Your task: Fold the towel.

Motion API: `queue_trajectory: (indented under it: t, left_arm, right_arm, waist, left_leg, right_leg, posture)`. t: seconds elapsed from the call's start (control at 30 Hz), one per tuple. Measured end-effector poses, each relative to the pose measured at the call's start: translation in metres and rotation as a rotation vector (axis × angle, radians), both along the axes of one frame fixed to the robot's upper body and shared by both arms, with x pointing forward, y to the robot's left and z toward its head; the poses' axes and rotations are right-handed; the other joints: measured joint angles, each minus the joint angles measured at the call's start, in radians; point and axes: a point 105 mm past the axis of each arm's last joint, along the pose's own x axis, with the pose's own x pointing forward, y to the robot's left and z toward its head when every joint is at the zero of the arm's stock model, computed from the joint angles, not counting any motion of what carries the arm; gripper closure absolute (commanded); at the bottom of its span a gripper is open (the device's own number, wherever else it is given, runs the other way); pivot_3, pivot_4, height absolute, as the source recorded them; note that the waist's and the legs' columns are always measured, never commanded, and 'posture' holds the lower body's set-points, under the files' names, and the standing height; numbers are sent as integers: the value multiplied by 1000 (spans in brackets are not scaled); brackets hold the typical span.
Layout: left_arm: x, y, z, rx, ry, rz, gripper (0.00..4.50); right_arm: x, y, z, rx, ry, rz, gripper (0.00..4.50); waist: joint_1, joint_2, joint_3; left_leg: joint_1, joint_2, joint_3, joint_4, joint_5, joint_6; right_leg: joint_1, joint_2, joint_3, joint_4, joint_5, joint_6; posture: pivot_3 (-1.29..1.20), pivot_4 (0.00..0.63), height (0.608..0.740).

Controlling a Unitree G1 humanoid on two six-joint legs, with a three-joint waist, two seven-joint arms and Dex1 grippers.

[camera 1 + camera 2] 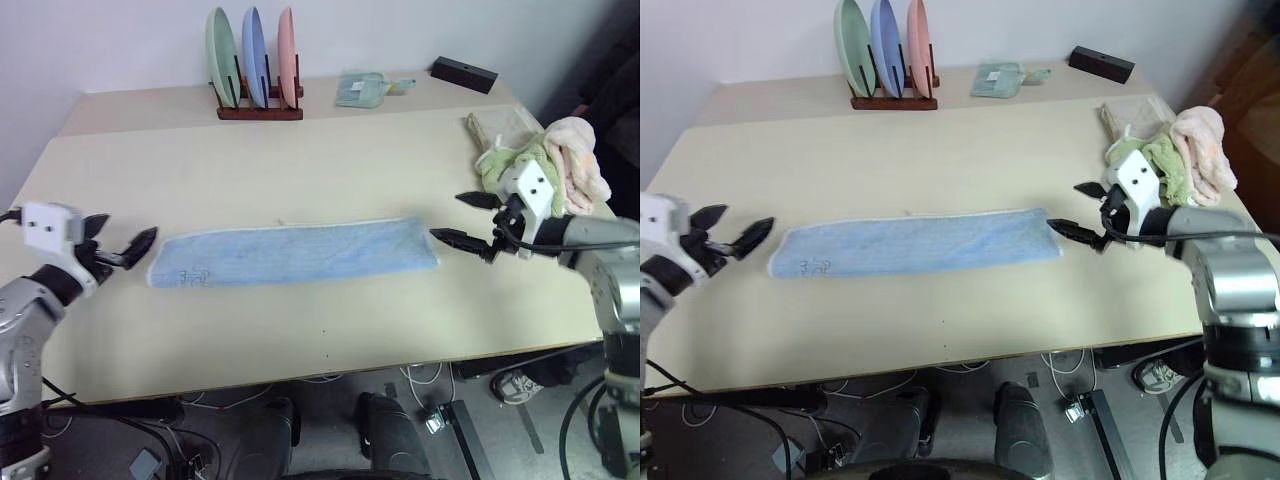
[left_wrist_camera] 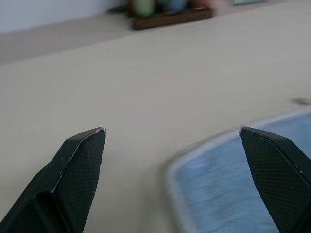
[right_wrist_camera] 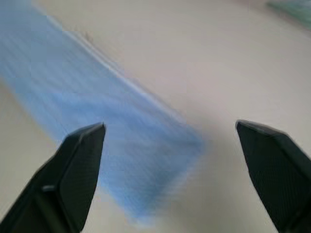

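The towel [image 1: 293,253] lies flat as a long folded strip across the middle of the table [image 1: 300,170], its small dark mark too tiny to read. The left gripper [image 1: 118,240] and the right gripper [image 1: 462,218] sit just off either end, fingers spread wide, gripping nothing. Further back, crumpled towels [image 1: 545,160] are partly cut off by the right arm, then a plate rack [image 1: 258,70].

Both arms reach in from the sides.
The left gripper [image 1: 122,243] points right with its two fingers wide apart. The right gripper [image 1: 462,219] points left, fingers wide apart too.
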Motion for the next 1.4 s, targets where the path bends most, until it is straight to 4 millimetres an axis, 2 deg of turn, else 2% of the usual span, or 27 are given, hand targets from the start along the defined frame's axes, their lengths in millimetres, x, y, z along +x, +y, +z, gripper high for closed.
queue_trajectory:
  t: [0.07, 0.13, 0.2, 0.27, 0.33, 0.43, 0.57, 0.73, 0.83, 1.07, 1.23, 1.4]
  left_arm:
    - [-5, -53, -16, 18, 39, -186, 0]
    - [-11, -96, -30, 23, 69, -334, 0]
    - [-14, -121, -33, 6, 67, -418, 0]
    - [-18, -149, -29, -27, 43, -506, 0]
    - [-23, -166, -28, -42, 36, -569, 0]
    - [-26, -172, -30, -43, 45, -602, 0]
    - [-28, -177, -30, -52, 47, -621, 0]
    - [-25, -175, -26, -66, 33, -597, 0]
    - [-24, -173, -27, -65, 34, -577, 0]
    - [-26, -169, -31, -81, 42, -536, 0]
    - [-27, -171, -30, -87, 36, -536, 0]
    - [-24, -174, -36, -94, 51, -540, 0]
  right_arm:
    - [-14, 14, -18, 127, 116, -10, 33]
    - [-25, 22, -26, 259, 204, -71, 33]
    - [-29, 19, -29, 324, 253, -152, 33]
    - [-33, 17, -42, 398, 326, -256, 33]
    - [-37, 18, -55, 454, 406, -335, 33]
    - [-36, 15, -61, 552, 454, -436, 33]
    - [-31, 23, -66, 630, 518, -510, 33]
    - [-4, 25, -61, 742, 557, -602, 33]
    - [7, 24, -63, 774, 573, -648, 881]
    - [16, 19, -72, 811, 605, -733, 4450]
    - [18, 7, -70, 802, 570, -778, 4450]
    - [11, -48, -51, 729, 420, -912, 4450]
  waist:
    - [7, 0, 0]
    - [7, 0, 0]
    - [6, 1, -1]
    - [6, 0, -1]
    - [3, 3, -2]
    - [0, 5, -3]
    - [0, 6, -4]
    - [-3, 7, -4]
    - [-6, 7, -5]
    - [-22, 8, -5]
    - [-17, 9, -5]
    - [-20, 10, -5]
  left_leg:
    - [0, -1, 0, 1, 0, 0]
    - [0, -1, 1, 1, 0, 0]
    - [0, 0, 1, 1, 0, 0]
    - [0, 0, 1, 1, 0, 0]
    - [0, 0, 2, 0, 0, 0]
    - [0, 1, 2, 0, 0, 1]
    - [0, 1, 2, 0, 0, 1]
    - [0, 1, 2, 0, 0, 1]
    - [1, 1, 2, 0, 0, 1]
    - [1, 1, 1, -1, 0, 1]
    - [1, 1, 1, -1, 0, 1]
    - [1, 0, 2, -1, 0, 1]
  right_leg:
    - [0, 0, 1, -1, 0, 0]
    - [0, 0, 1, 0, 0, 0]
    - [-1, 0, 1, 0, 0, -1]
    - [0, 1, 1, 0, 0, -1]
    - [-1, 1, 1, 0, 0, -1]
    - [-1, 2, 1, 0, 0, -1]
    - [-1, 2, 1, 0, 0, -1]
    - [-1, 2, 1, 0, 0, -1]
    - [-1, 3, 1, 1, 0, 0]
    - [-1, 3, 1, 1, 0, 0]
    - [0, 3, 1, 0, 0, 0]
    - [0, 3, 0, 0, 0, 0]
  posture:
    - [0, 150, 740]
    - [0, 150, 740]
    - [0, 150, 740]
    - [0, 150, 740]
    - [0, 150, 740]
    - [0, 150, 740]
    - [0, 150, 740]
    - [0, 150, 740]
    - [0, 150, 740]
    - [0, 150, 740]
    - [0, 150, 740]
    - [0, 150, 740]
